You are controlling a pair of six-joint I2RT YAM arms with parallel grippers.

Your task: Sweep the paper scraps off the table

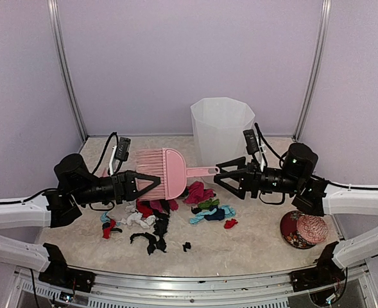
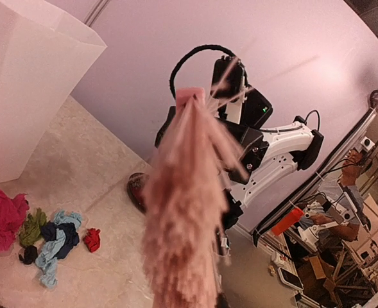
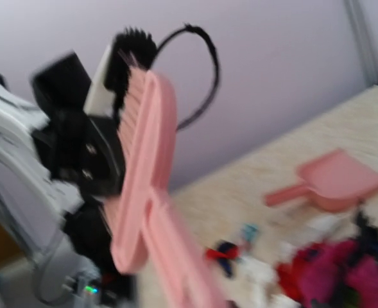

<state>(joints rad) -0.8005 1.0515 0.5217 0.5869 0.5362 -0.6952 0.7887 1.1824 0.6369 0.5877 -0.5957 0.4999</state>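
A pink brush (image 1: 166, 172) hangs in the air above the paper scraps (image 1: 166, 218), bristles to the left and handle to the right. My right gripper (image 1: 218, 172) is open at the end of its handle. My left gripper (image 1: 158, 184) is shut on the bristle side. In the left wrist view the bristles (image 2: 189, 212) fill the middle, with scraps (image 2: 54, 240) at lower left. The right wrist view is blurred and shows the brush (image 3: 147, 173), the scraps (image 3: 330, 273) and a pink dustpan (image 3: 336, 183) lying on the table (image 1: 253, 250).
A white translucent bin (image 1: 221, 128) stands at the back centre, also in the left wrist view (image 2: 28, 83). A round red patterned dish (image 1: 292, 231) holding a pink lump sits at front right. Lilac walls ring the table. A metal rail runs along the front.
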